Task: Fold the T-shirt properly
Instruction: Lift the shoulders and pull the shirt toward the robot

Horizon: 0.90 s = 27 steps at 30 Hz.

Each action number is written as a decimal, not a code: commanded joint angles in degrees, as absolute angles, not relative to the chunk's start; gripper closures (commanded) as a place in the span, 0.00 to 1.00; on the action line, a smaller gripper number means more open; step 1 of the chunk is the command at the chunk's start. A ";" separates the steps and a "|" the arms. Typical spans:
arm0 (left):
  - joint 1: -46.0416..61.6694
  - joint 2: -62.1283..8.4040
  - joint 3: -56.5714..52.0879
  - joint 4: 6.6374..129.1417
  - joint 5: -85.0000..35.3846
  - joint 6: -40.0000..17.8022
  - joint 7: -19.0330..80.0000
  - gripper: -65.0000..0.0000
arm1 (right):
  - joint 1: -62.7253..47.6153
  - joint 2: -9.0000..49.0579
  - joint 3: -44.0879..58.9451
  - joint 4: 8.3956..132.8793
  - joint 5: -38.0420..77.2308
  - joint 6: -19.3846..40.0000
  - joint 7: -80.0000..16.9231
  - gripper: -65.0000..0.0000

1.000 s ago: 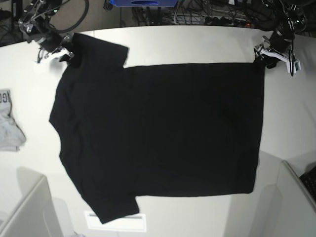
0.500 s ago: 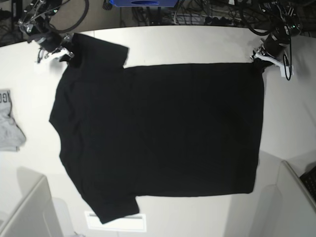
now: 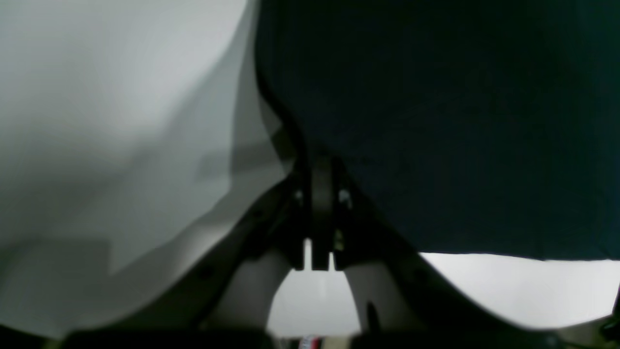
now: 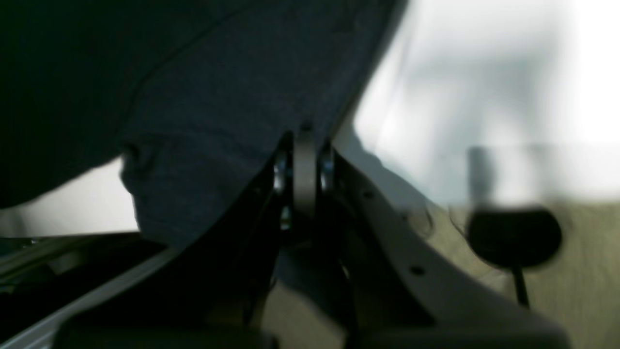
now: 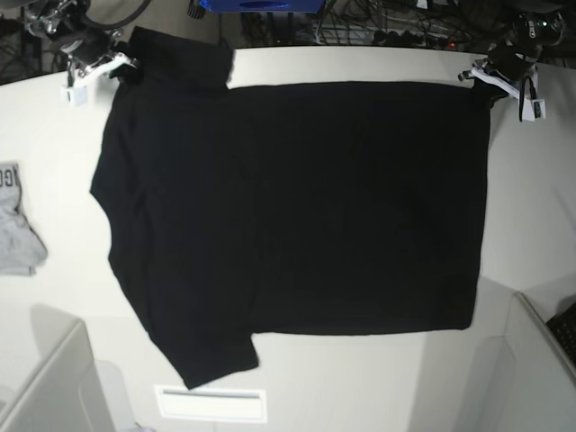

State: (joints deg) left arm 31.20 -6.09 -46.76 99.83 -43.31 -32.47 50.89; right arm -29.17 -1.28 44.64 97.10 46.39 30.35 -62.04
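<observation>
I am seeing my left gripper (image 5: 489,83) clenching the hem corner of the black T-shirt (image 5: 297,207), jaws pressed together on the cloth. My right gripper (image 5: 123,65) is pinching the shoulder by the far sleeve. The shirt is lying spread across the white table (image 5: 54,126), a grey garment (image 5: 16,225) lying well apart from it.

The left gripper (image 5: 487,84) sits at the far right corner of the base view, jaws pinched together on the T-shirt's (image 5: 297,207) hem corner. The right gripper (image 5: 124,65) sits at the far left corner, jaws likewise clamped on the shirt's sleeve edge. Both arms reach in from the table's far side.
</observation>
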 commanded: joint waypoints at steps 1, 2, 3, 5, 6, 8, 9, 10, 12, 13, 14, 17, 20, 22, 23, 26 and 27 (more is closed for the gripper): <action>32.22 -6.73 -48.04 101.93 -43.91 -32.57 49.89 1.00 | -30.29 -1.27 44.88 99.21 48.57 30.37 -61.67 1.00; 32.66 -6.73 -48.48 103.08 -43.91 -32.57 49.89 1.00 | -31.08 -1.45 44.88 100.62 49.89 30.46 -61.67 1.00; 32.75 -6.73 -48.84 104.04 -43.91 -32.57 49.98 1.00 | -31.52 -1.54 44.88 102.20 50.86 30.46 -61.67 1.00; 32.66 -6.73 -48.84 105.80 -44.00 -32.57 49.98 1.00 | -31.87 -1.63 44.79 105.63 52.70 30.37 -61.85 1.00; 32.48 -6.64 -48.84 106.51 -44.00 -32.57 50.24 1.00 | -31.69 -1.71 44.79 107.47 52.97 30.02 -62.20 1.00; 31.52 -6.64 -48.84 107.47 -44.00 -32.57 52.70 1.00 | -30.02 -1.71 44.79 110.11 52.97 29.93 -64.22 1.00; 29.93 -6.64 -48.84 108.18 -44.00 -32.57 54.29 1.00 | -28.44 -1.71 44.88 110.81 52.88 29.85 -65.63 1.00; 28.62 -6.55 -48.92 108.53 -44.00 -32.57 56.04 1.00 | -26.68 -1.63 45.14 110.90 52.88 29.85 -67.12 1.00; 26.15 -6.46 -49.01 108.79 -44.00 -32.57 58.24 1.00 | -23.08 -1.36 45.32 110.73 52.79 29.49 -69.32 1.00; 24.75 -6.46 -49.01 108.79 -44.00 -32.40 58.95 1.00 | -21.32 -1.36 45.41 110.73 52.79 28.18 -70.29 1.00; 23.34 -6.11 -49.19 108.79 -44.00 -31.43 59.03 1.00 | -19.74 -1.36 45.41 110.73 52.79 26.24 -71.08 1.00; 19.74 -5.05 -50.51 108.79 -44.00 -27.21 60.62 1.00 | -15.43 -1.19 44.88 110.64 52.79 22.37 -71.78 1.00; 15.78 -4.97 -50.68 108.62 -44.00 -26.42 63.87 1.00 | -10.95 -0.48 44.70 109.32 52.79 20.26 -72.66 1.00; 13.76 -4.88 -50.77 108.53 -43.82 -26.42 64.92 1.00 | -7.87 -0.22 44.70 106.95 52.79 18.95 -73.80 1.00; 12.97 -4.88 -50.77 108.44 -43.65 -26.07 64.92 1.00 | -6.37 -0.22 44.70 105.27 52.70 18.24 -74.07 1.00; 11.30 -4.88 -50.77 108.44 -43.74 -23.25 64.92 1.00 | -2.51 1.10 44.70 100.26 52.70 17.01 -74.15 1.00; 10.68 -4.88 -50.59 108.44 -43.82 -22.20 64.92 1.00 | -1.19 1.45 44.70 98.33 52.70 17.01 -73.98 1.00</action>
